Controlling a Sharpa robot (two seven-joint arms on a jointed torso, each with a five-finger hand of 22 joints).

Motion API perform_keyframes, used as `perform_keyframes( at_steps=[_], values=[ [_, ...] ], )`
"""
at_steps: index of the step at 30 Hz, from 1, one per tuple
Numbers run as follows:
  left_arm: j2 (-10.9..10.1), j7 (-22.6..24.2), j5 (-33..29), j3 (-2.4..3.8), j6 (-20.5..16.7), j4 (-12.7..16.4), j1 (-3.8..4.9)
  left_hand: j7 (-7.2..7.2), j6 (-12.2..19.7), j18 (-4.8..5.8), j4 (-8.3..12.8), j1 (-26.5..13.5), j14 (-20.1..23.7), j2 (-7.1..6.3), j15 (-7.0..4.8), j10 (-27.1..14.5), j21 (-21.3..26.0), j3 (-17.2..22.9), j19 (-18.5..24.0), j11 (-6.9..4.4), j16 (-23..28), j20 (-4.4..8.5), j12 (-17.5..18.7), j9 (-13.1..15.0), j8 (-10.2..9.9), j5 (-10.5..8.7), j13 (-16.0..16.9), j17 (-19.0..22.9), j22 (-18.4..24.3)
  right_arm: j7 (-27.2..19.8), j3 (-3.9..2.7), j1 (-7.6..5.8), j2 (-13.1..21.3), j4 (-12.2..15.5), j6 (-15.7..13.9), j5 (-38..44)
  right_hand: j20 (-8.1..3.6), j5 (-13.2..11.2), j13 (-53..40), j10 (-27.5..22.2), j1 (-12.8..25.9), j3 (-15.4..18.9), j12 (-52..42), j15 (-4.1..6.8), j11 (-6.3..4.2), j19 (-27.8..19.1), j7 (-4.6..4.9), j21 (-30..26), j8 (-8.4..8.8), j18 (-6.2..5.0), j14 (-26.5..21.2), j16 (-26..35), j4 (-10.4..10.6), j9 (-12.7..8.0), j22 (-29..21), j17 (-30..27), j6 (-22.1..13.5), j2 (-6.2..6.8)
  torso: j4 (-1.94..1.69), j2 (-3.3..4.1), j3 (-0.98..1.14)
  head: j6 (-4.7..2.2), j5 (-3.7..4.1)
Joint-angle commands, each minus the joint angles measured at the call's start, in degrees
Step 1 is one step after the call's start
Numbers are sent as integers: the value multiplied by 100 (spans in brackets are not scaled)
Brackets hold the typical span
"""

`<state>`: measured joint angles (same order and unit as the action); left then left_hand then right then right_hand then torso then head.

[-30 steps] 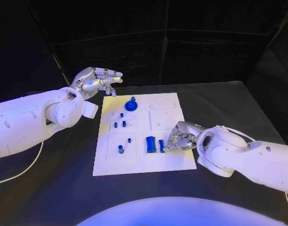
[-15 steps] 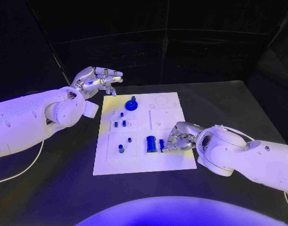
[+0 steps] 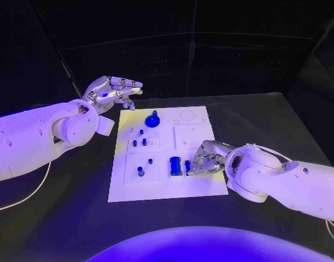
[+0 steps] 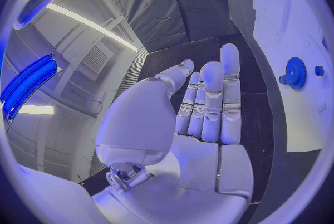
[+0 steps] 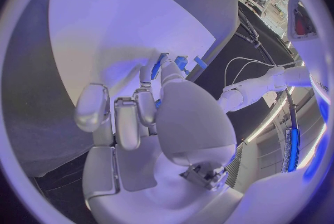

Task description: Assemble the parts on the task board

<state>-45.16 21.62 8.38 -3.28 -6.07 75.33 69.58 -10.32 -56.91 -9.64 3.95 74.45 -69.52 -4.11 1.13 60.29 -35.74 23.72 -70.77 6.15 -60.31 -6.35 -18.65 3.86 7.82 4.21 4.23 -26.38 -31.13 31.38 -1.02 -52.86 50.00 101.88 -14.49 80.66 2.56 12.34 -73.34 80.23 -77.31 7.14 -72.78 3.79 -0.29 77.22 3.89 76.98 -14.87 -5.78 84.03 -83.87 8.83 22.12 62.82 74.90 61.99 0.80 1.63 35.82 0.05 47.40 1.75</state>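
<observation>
Head view: the white rectangular task board (image 3: 202, 188) is lying in the middle of the black table (image 3: 277, 117), and the small blue plastic parts are sitting on it or standing in its recesses. A round blue gear-like part (image 3: 152, 122) is standing near the board's far edge, small blue pegs (image 3: 138, 143) are standing along its left side, and a taller blue block (image 3: 175, 166) is sitting towards the near edge. The right hand (image 3: 204, 159) is reaching over the board's right half with its fingers curling down at a slim blue piece (image 3: 187, 165) just beside the block, perhaps to steady or seat it; whether the fingers are actually pinching it I cannot tell. The left hand (image 3: 113, 93) is hovering beyond the board's far left corner, fingers loosely bent and gripping nothing, seemingly parked out of the way.

Left wrist view: the left hand's fingers (image 4: 209, 102) are lying straight and side by side, with nothing in the palm. The gear-like part (image 4: 296, 73) is standing on the board off to one side.

Right wrist view: the right hand's fingertips (image 5: 162, 71) are hovering above the board near small blue pieces (image 5: 182, 61).
</observation>
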Motion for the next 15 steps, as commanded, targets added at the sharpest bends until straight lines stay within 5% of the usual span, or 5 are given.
perform_keyframes(
  at_steps=[1, 5, 9, 13, 15],
  values=[
    [-1, 27, -20, 4, 54, 14, 7, -20, 28, -81, 1, -7, 37, 38, -2, -53, 23, -9, 19, 3, -18, -31, -24, -2, 26, 8, -7, 1, 9, -39, -2, -7, 43, 37, -103, 48, -29, 2, 8, 8, -25, 17, 13, 40, -20, -5, -3, -11, -25, 45, 384, 0, -41, 10, 0, 407, 5, -6, -2, -9, 2, -10, 4],
    [-12, 29, -20, 4, 46, 16, 7, -20, 28, -81, 1, -7, 37, 38, -2, -53, 23, -9, 19, 3, -18, -31, -24, -2, 26, 8, -7, 1, 9, -471, -2, -8, 176, 109, -390, -301, -14, 211, 98, -57, 95, 164, 114, 14, 19, -77, 50, -86, 50, 23, 358, 68, 9, -14, -137, 297, -108, 52, -3, -27, -10, -50, 18],
    [3, 55, -100, 3, 190, 7, 2, -20, 35, -80, -4, -30, 50, 11, 2, -61, 30, -30, 20, 6, -14, -34, -34, -3, 27, 3, -7, 25, 14, -1385, -4, -17, 371, 224, -557, -1107, 38, 192, 252, -192, 27, 241, 292, -61, 119, -236, 172, -256, 241, -27, 310, 195, -38, -84, -424, 106, -443, 57, -23, -67, -21, -109, 57],
    [24, 104, -418, -1, 412, -2, -11, -10, 64, -75, -23, -107, 117, -72, 17, -87, 65, -106, 65, 10, -4, -47, -49, -5, 24, -2, -8, 51, 31, -2522, -7, -132, 457, 105, -654, -2294, 130, 86, 986, -723, -159, 294, 1104, -144, 213, -754, 270, -865, 391, -205, 105, 742, -143, -144, -1402, -651, -628, -37, -46, -145, -56, -185, 113],
    [31, 125, -534, -3, 439, -16, -18, -2, 77, -73, -49, -160, 178, -99, 27, -101, 97, -158, 109, 11, 1, -58, -62, -4, 26, -3, -7, 62, 47, -2987, -8, -223, 426, -89, -682, -2838, 159, 83, 1916, -1420, -298, 308, 2161, -190, 230, -1345, 325, -1592, 450, -393, -174, 1435, -218, -177, -2484, -1513, -672, -106, -56, -209, -73, -263, 124]
  ],
)
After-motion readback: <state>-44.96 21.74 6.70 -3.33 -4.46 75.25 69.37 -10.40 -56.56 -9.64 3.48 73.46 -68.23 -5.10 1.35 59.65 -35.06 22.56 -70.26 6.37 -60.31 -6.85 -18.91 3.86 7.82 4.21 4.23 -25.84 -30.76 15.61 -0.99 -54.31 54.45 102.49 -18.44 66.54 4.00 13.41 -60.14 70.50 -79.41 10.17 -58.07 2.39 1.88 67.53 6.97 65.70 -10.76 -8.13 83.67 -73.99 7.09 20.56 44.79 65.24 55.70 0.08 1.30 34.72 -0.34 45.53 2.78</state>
